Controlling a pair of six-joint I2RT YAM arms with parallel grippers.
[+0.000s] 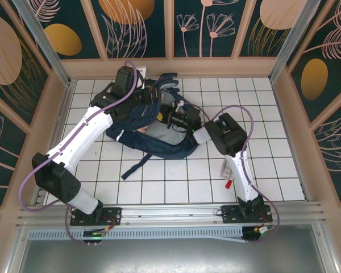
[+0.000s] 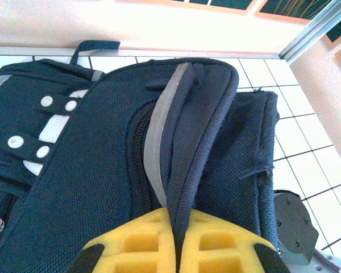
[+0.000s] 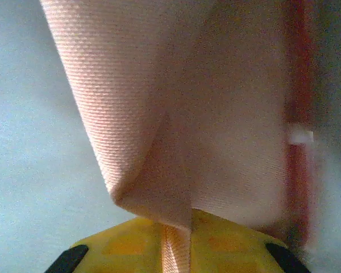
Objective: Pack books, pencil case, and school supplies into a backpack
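The navy backpack [image 1: 153, 139] lies open in the middle of the table. At its far rim, my left gripper [image 1: 137, 91] is shut on the backpack's opening edge [image 2: 187, 142], a folded navy flap with a pale grey stripe pinched between the yellow fingers [image 2: 142, 239]. My right gripper [image 1: 162, 118] reaches into the opening and is shut on a fold of the peach-pink pencil case [image 3: 216, 114]. A red strip with a small white mark [image 3: 298, 136] stands beside the pouch. The whitish packet [image 1: 224, 168] and the red-and-white pen [image 1: 229, 183] lie on the table by the right arm. The yellow paperback is hidden.
A dark strap [image 1: 137, 165] trails from the backpack toward the near edge. The white tiled table [image 1: 176, 182] is ringed by pale wooden walls [image 1: 170, 67]. The backpack's white-grey patch with snaps [image 2: 42, 128] faces the left wrist camera.
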